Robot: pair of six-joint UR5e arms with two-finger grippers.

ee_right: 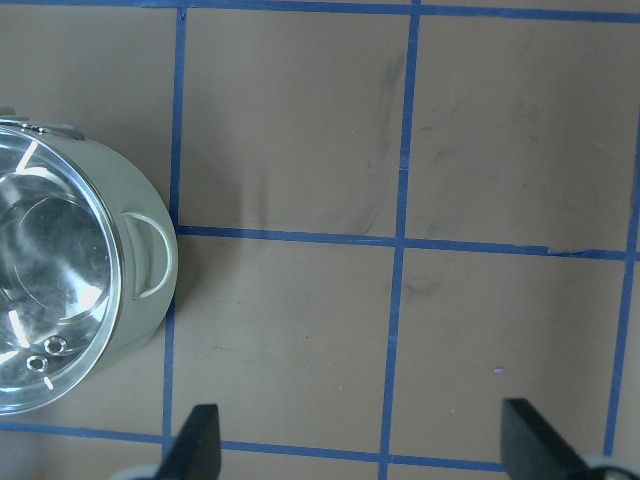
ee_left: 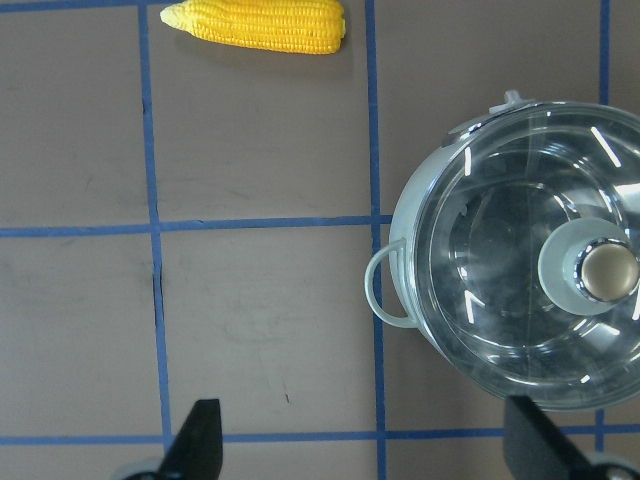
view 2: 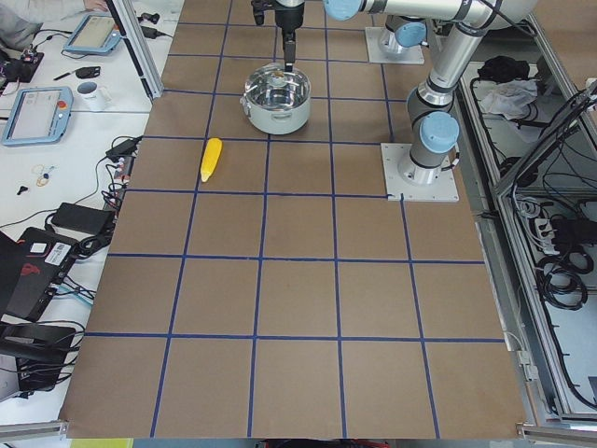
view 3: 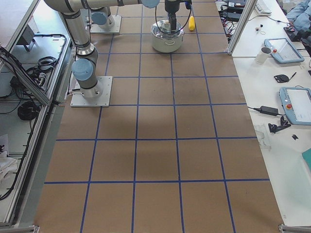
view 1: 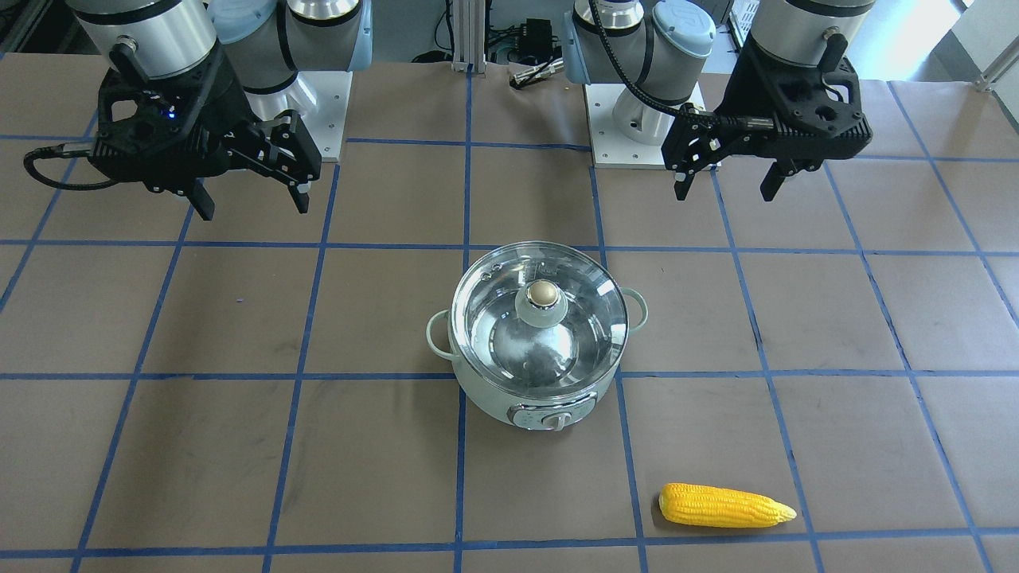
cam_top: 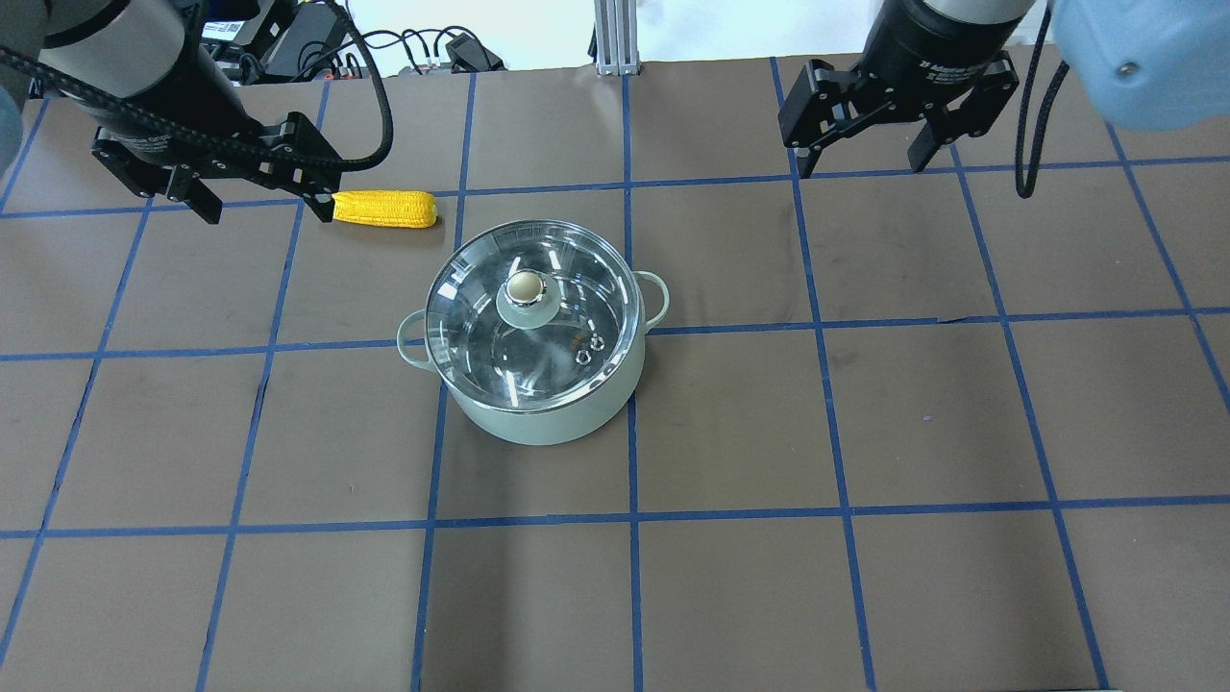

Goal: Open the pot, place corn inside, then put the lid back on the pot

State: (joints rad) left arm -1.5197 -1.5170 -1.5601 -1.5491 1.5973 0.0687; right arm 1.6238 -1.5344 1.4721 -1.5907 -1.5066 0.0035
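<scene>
The mint-green pot (cam_top: pixel 548 415) stands mid-table with the clear glass lid (cam_top: pixel 567 327) seated on it, knob (cam_top: pixel 526 287) up. The pot (view 1: pixel 549 402) and lid (view 1: pixel 509 334) also show in the front view. The yellow corn (cam_top: pixel 384 209) lies flat on the table beyond the pot, on my left side; it also shows in the front view (view 1: pixel 726 506) and the left wrist view (ee_left: pixel 258 26). My left gripper (cam_top: pixel 264 207) is open and empty, raised to the left of the pot. My right gripper (cam_top: pixel 863 156) is open and empty, raised to the right of the pot (ee_right: pixel 140 260).
The brown table (cam_top: pixel 730 432) carries a blue tape grid. The arm bases (view 1: pixel 637 119) stand at the robot's edge. A metal post (cam_top: pixel 610 38) and cables lie past the far edge. Side desks (view 3: pixel 286 58) hold tablets and a mug.
</scene>
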